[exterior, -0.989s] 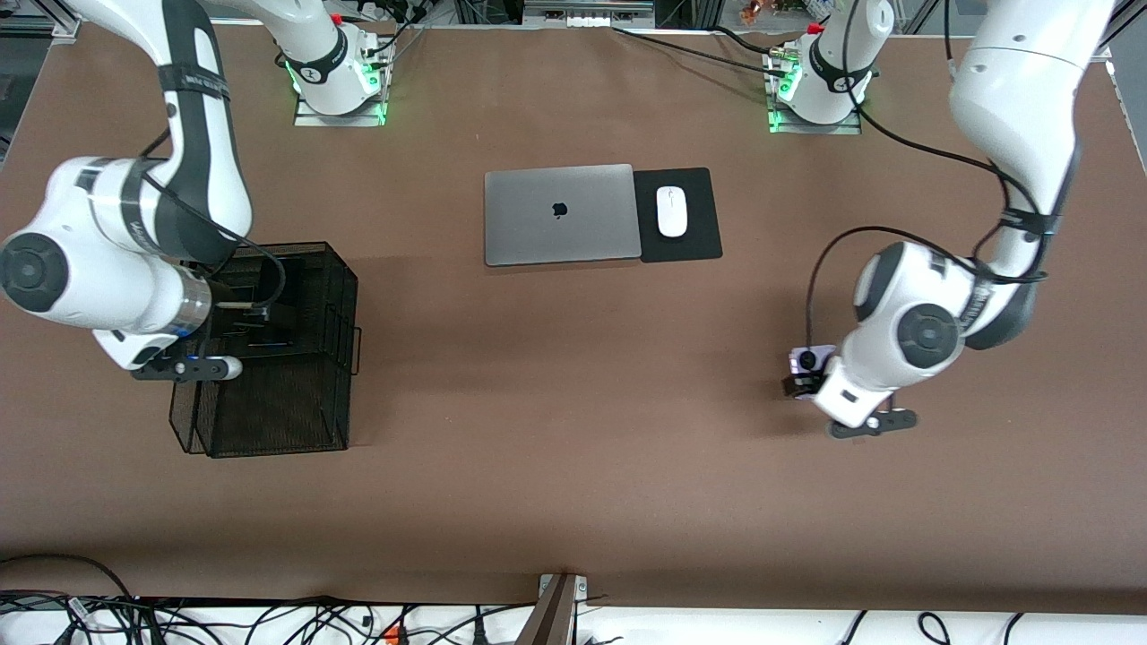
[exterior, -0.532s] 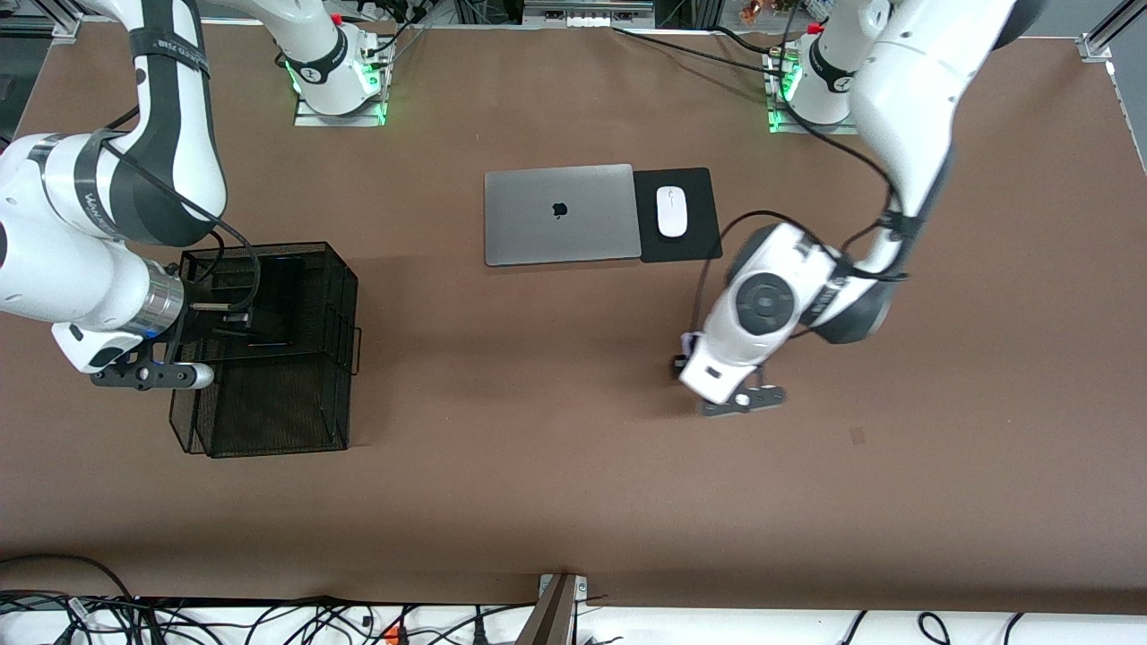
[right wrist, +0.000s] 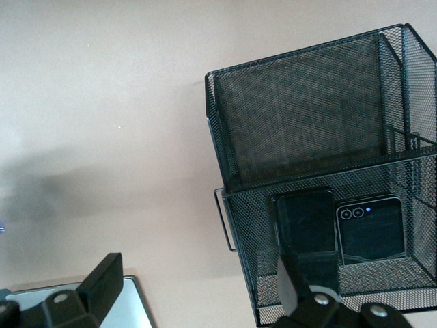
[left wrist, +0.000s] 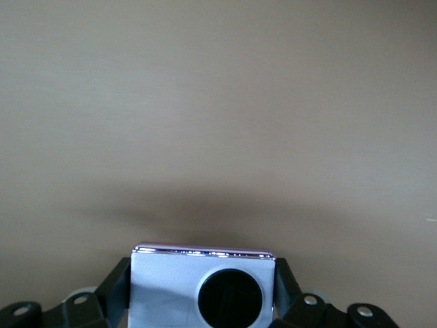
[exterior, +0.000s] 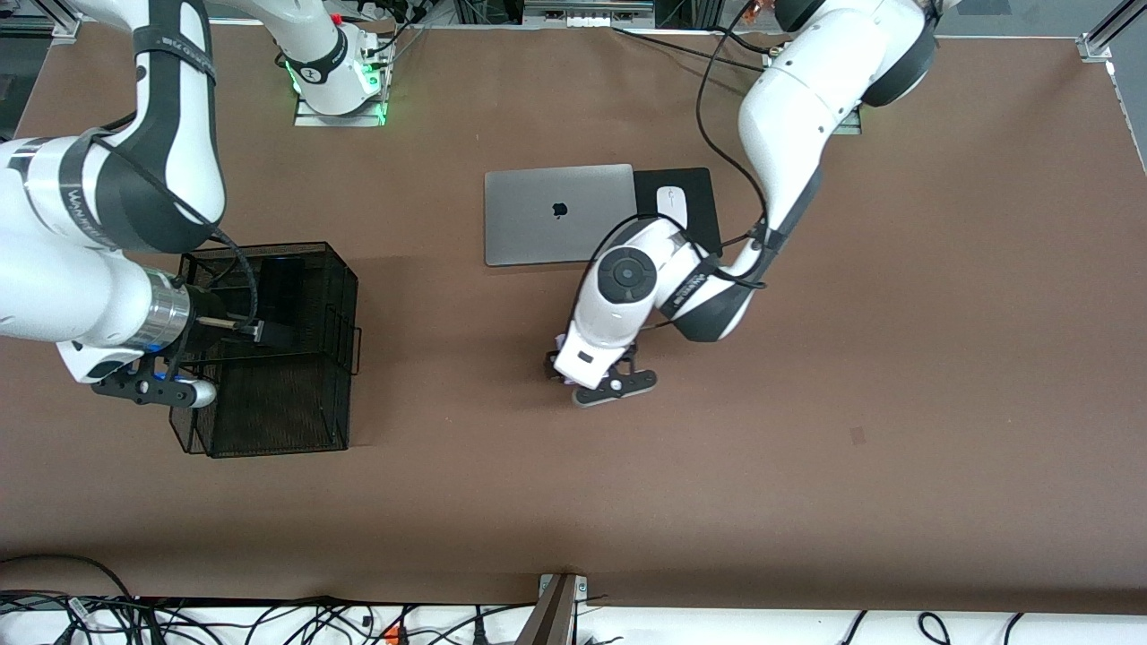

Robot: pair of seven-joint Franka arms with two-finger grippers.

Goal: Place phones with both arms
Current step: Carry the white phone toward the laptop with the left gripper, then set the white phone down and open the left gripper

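The left gripper [exterior: 582, 372] hangs over bare table, nearer the front camera than the silver laptop [exterior: 557, 213] and apart from it. It is clamped on the pale lilac-white phone [left wrist: 203, 287], whose one visible black circle faces the left wrist camera; a finger [left wrist: 113, 287] presses each side edge. The mouse [exterior: 674, 202] lies on its black pad [exterior: 694, 193] beside the laptop, partly hidden by the left arm. Well away from the laptop, toward the right arm's end of the table, stands a black wire basket [exterior: 345, 309]. The right gripper [right wrist: 198, 290] hovers over the basket with its fingers spread wide and nothing between them. In the basket's compartment farther from the front camera lie the two black phones, the long slab [right wrist: 305, 229] just beside the small squarish one [right wrist: 372, 229].
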